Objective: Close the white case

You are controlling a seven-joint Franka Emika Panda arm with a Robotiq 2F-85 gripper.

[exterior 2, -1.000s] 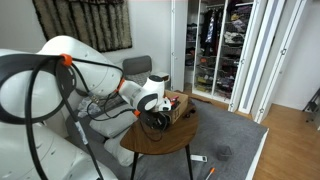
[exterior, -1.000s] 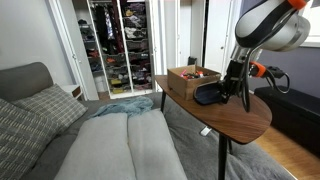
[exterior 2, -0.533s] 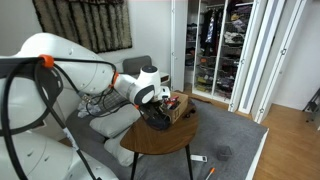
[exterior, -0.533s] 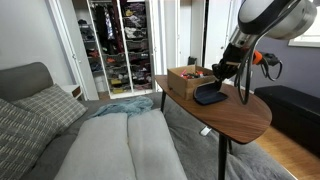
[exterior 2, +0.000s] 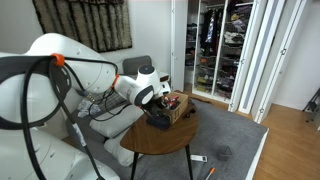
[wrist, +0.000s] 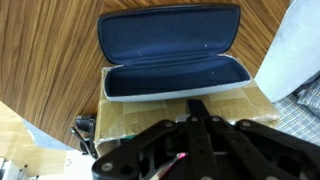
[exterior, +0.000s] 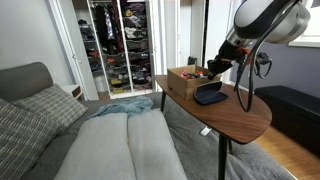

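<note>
The white case [wrist: 170, 50] lies open on the wooden table [wrist: 50, 60], with its dark navy lining up and its light rim showing. One half lies flat on the wood and the other rests against the brown cardboard box [wrist: 125, 115]. My gripper [wrist: 198, 106] is above the box-side edge of the case, fingers together and holding nothing. In both exterior views the case [exterior: 208, 95] [exterior 2: 157, 119] is a dark patch beside the box [exterior: 183, 80] [exterior 2: 178, 106], with the gripper [exterior: 214, 69] [exterior 2: 157, 101] just above it.
The round wooden table [exterior: 240, 118] [exterior 2: 160, 142] stands on thin black legs beside a grey bed [exterior: 120, 145]. The box holds several small items. An open wardrobe [exterior: 118, 45] is at the back. Small objects lie on the floor under the table [exterior 2: 200, 158].
My arm has swung from the far side of the case up and over toward the box. The case stays open in the same place.
</note>
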